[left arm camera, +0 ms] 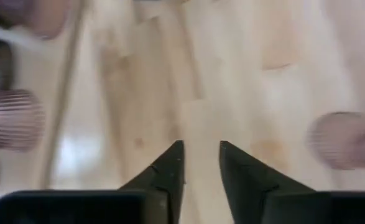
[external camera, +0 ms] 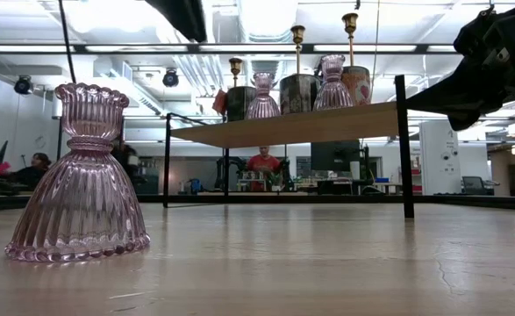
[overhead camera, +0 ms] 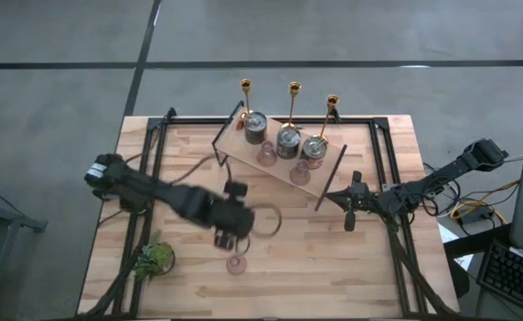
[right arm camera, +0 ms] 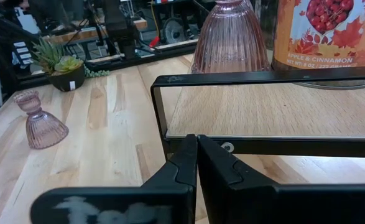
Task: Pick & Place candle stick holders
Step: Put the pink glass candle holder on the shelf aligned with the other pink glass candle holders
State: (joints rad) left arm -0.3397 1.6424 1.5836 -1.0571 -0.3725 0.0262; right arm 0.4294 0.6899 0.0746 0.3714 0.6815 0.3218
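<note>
Fingers (left arm camera: 170,165) of the left gripper (overhead camera: 229,234), at lower centre of the overhead frame, stand slightly parted and grasp nothing, well above and behind 1 pink glass holder (overhead camera: 236,264) standing free on the wooden table (overhead camera: 332,267). Right gripper (overhead camera: 349,218), at centre right, is clenched and empty. Remaining holders sit on the raised shelf (overhead camera: 243,143) at upper centre: 3 gold candlesticks (overhead camera: 293,90), 3 squat jars (overhead camera: 256,125), 2 pink cups (overhead camera: 267,155).

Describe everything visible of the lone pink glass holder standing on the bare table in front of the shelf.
The small pink ribbed glass candle holder has a flared bell-shaped base, a narrow ringed neck and a scalloped cup on top. It looks translucent and intact. It stands upright on the light wooden table, near the front edge, apart from the raised wooden shelf. Nothing touches it; the left claw is well above and behind it.
</note>
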